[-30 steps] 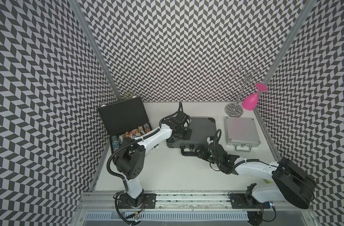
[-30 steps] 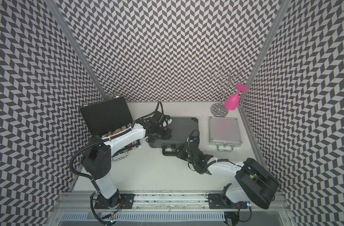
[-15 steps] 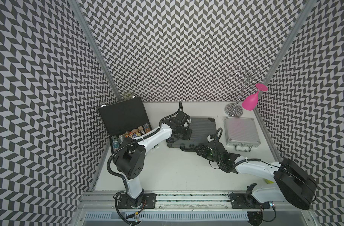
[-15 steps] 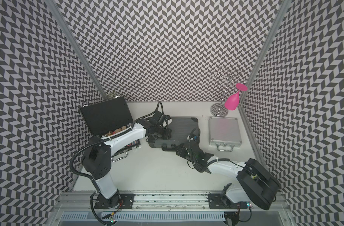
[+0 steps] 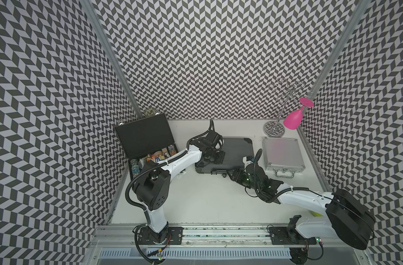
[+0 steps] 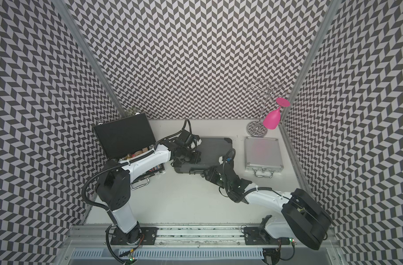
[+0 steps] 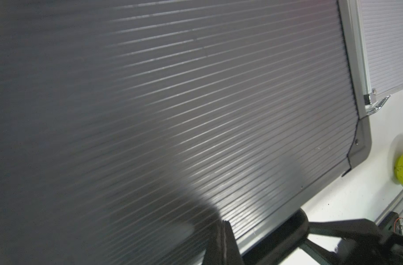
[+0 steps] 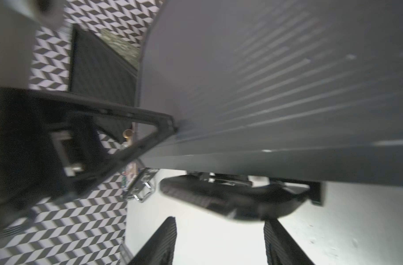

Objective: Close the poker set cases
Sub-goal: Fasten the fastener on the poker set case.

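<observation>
- On the white table (image 5: 207, 202), centre: ribbed dark grey case (image 5: 236, 149), thick, with rounded corners, lid down.
- Just beside it: silver aluminium case (image 5: 281, 150), square, finely ribbed, with a chrome handle, lid down.
- Against the side wall: flat black case (image 5: 143, 135), lid upright, coloured chips in its tray.
- Left claw (image 7: 224, 226): jaws pressed together, tips on the grey ribbed lid.
- Right claw (image 8: 218, 220): jaws apart and empty, at the grey case's black textured handle (image 8: 230, 202).

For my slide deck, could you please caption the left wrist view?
Shut left gripper on the ribbed dark grey case, with the silver case beside it.
</observation>
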